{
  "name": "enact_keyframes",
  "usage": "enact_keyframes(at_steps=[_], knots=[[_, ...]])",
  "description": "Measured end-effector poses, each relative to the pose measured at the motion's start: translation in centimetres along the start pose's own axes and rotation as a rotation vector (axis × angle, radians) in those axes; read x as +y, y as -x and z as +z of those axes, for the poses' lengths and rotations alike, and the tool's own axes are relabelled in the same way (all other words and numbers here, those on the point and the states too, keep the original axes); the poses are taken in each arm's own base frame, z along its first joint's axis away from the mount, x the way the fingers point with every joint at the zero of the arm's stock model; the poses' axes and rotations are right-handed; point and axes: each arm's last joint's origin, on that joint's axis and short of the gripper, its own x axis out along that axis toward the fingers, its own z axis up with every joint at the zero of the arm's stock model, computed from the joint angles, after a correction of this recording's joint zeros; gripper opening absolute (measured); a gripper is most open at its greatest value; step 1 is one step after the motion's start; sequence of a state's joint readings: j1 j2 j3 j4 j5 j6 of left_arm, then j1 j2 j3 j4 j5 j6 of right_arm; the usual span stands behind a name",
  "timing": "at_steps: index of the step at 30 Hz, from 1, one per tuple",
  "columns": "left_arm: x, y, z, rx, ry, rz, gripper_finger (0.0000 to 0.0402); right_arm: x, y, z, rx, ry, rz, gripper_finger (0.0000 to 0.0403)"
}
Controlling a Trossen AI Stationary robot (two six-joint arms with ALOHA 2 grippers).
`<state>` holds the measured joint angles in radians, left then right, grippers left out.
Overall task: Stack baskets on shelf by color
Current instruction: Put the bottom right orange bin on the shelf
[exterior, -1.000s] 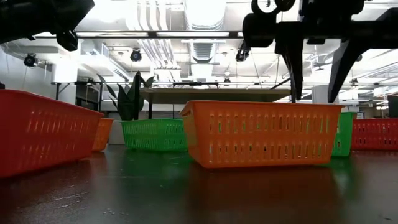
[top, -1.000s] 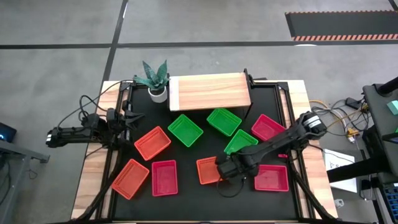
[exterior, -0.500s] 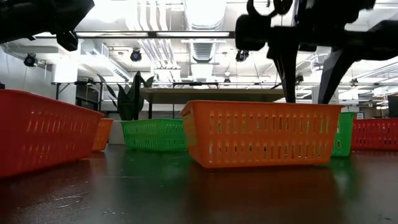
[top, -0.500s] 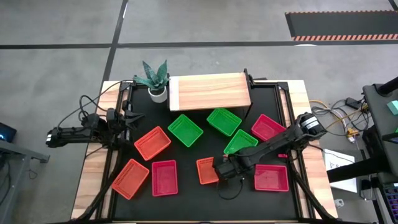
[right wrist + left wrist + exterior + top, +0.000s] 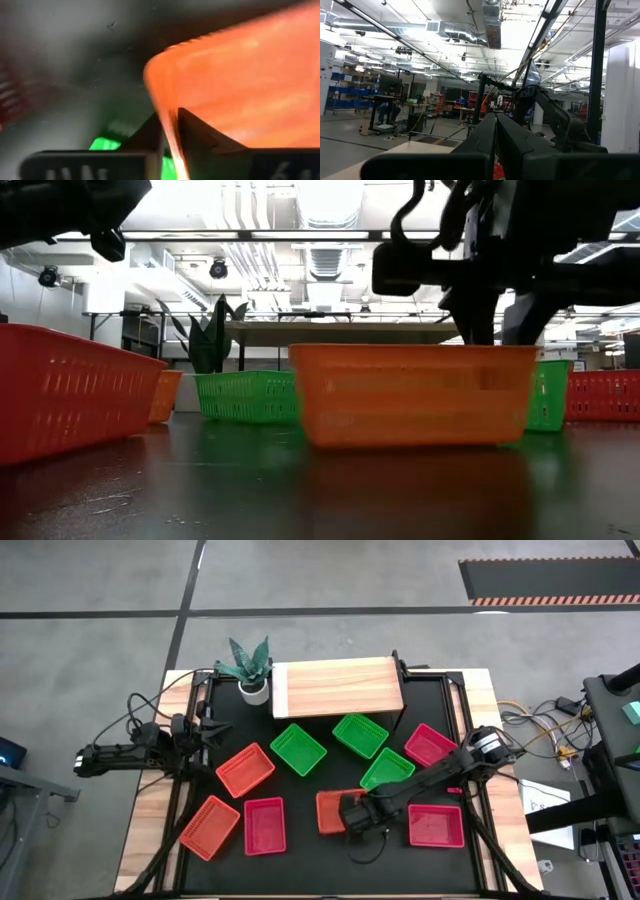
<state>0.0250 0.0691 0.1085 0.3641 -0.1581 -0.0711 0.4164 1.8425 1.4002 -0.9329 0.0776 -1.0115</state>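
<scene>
The step in hand looks like the first pick: the right gripper (image 5: 352,814) has one finger on each side of the wall of an orange basket (image 5: 330,810), and in the right wrist view that thin rim (image 5: 167,127) runs up between the two dark fingers (image 5: 197,135), which are pinched onto it. The shelf (image 5: 337,687) lies well beyond the fingertips at the far side of the table, and it is bare. The next move, as I judge it, calls for a clean lift without letting the light tray swing, then a carry over the green baskets (image 5: 299,749) that sit between the fingers and the shelf

The basket is a shallow orange mesh tray, blurred in the low view (image 5: 415,393)

The left gripper (image 5: 205,730) waits at the table's left edge, its fingers (image 5: 495,135) pressed together on nothing
</scene>
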Motion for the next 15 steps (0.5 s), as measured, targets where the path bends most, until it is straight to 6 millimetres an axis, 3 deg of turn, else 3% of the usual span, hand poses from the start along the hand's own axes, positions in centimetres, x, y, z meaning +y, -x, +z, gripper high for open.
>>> enact_keyframes(at_steps=[8, 15], knots=[[0.0, 0.0, 0.4, -0.044, 0.006, 0.003, 0.0000, -0.8, 2.2, 1.4, -0.087, -0.057, -0.123, 0.0009], [-0.1, 0.1, 1.2, -0.125, -0.037, 0.003, 0.0000, -3.5, 7.1, 2.2, -0.109, -0.435, -0.349, 0.0009]])
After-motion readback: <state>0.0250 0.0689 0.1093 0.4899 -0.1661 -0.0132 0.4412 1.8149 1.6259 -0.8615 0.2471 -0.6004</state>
